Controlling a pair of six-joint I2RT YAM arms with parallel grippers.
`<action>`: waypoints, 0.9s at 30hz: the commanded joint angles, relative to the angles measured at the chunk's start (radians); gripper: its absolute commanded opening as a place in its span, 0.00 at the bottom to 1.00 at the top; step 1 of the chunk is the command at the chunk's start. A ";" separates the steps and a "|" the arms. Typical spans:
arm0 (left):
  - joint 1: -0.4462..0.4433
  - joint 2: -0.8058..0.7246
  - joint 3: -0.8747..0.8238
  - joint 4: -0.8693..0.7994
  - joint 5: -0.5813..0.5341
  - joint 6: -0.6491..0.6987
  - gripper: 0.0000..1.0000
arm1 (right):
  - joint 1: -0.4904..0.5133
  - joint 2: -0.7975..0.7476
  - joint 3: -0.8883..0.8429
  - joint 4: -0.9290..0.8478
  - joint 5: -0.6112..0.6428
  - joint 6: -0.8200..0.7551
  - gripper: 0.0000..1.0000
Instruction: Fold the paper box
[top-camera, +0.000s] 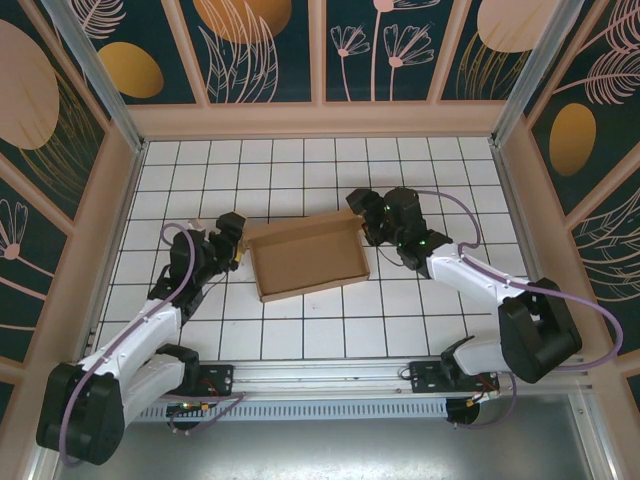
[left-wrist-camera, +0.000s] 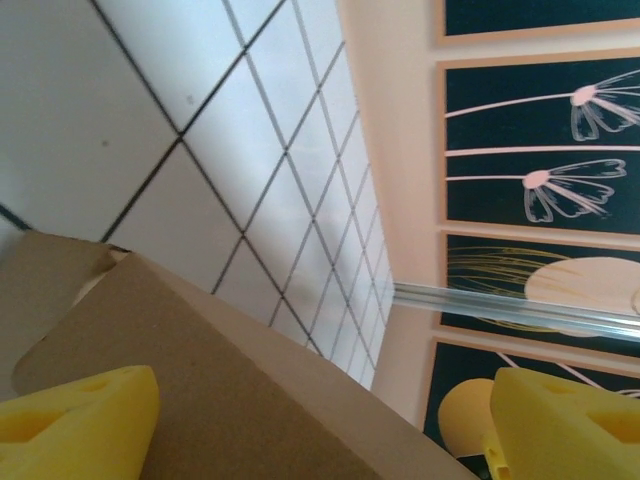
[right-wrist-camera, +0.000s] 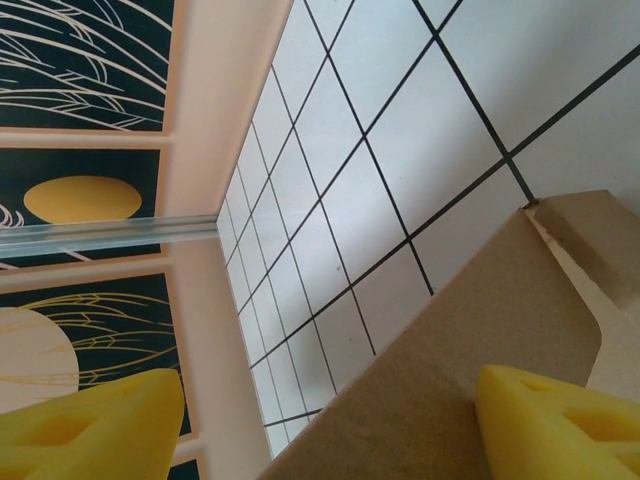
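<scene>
The paper box (top-camera: 305, 262) is a shallow brown cardboard tray lying a little askew in the middle of the tiled table, with its back flap raised along the far side. My left gripper (top-camera: 231, 238) is at the box's left end, open. In the left wrist view its yellow fingers (left-wrist-camera: 80, 425) stand wide apart, with a cardboard panel (left-wrist-camera: 220, 380) reaching in between them. My right gripper (top-camera: 366, 216) is at the box's far right corner, also open. In the right wrist view a cardboard flap (right-wrist-camera: 480, 330) lies beside one yellow finger (right-wrist-camera: 560, 425).
A white tiled floor (top-camera: 300, 170) is ringed by peach walls with dark floral panels (top-camera: 260, 50). Aluminium posts (top-camera: 95, 65) stand at the back corners. A metal rail (top-camera: 320, 375) carries the arm bases along the near edge.
</scene>
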 joint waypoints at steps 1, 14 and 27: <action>-0.034 0.028 -0.027 0.100 0.084 0.038 0.84 | 0.050 0.004 -0.036 0.117 -0.091 -0.050 0.74; -0.029 -0.074 0.101 -0.099 0.049 0.200 0.90 | 0.007 -0.021 -0.061 0.067 -0.108 -0.113 0.68; -0.026 -0.147 0.216 -0.527 -0.070 0.472 0.86 | -0.066 0.006 0.122 -0.219 -0.208 -0.234 0.67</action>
